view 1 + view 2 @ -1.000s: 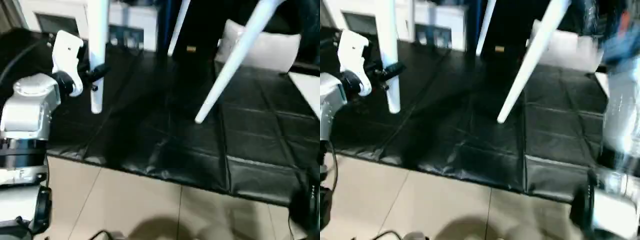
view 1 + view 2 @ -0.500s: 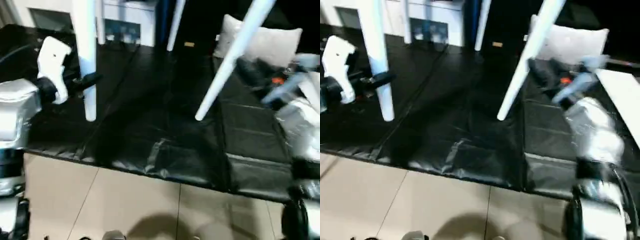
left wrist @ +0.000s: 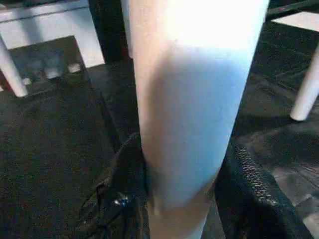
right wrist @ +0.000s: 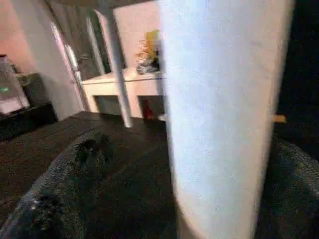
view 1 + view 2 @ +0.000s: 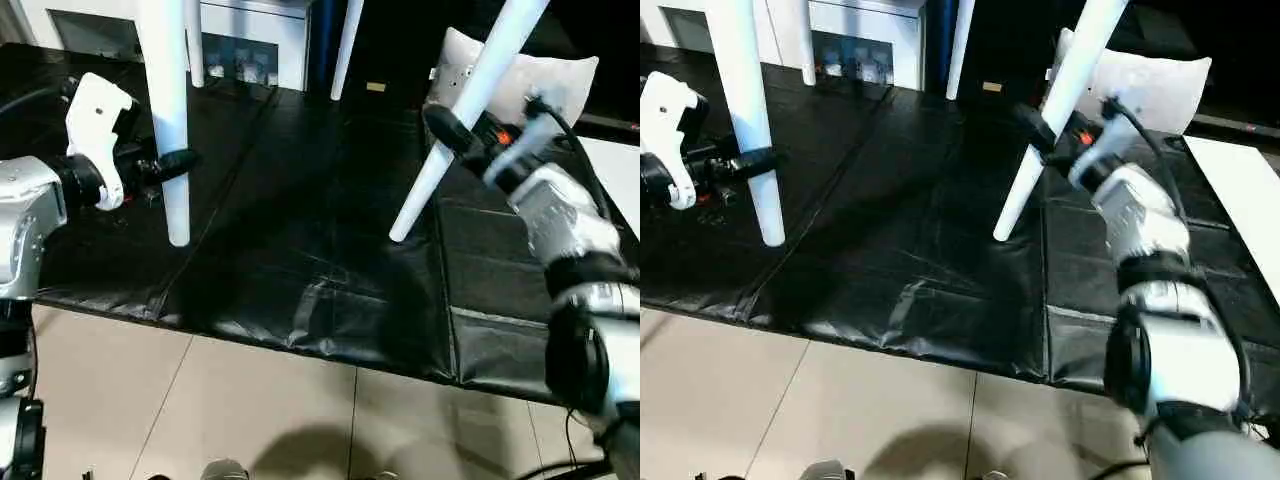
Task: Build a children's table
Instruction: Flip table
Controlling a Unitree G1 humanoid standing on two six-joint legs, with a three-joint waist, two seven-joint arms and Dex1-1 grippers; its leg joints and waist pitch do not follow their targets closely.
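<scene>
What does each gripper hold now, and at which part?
The left gripper clamps a white table leg near its lower end. The right gripper is open around another leg, at mid-length, not gripping.

Pale tiled floor (image 5: 270, 400) runs along the near side, with a creased black mat (image 5: 330, 260) spread across it farther back. White table legs (image 5: 170, 150) come down onto the mat, and a grey-white pillow (image 5: 560, 85) rests at its far right.

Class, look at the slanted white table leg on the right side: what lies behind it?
Behind the slanted leg lies a grey-white pillow on the black mat. The leg and the right gripper cover part of the pillow, so its whole shape cannot be seen.
</scene>
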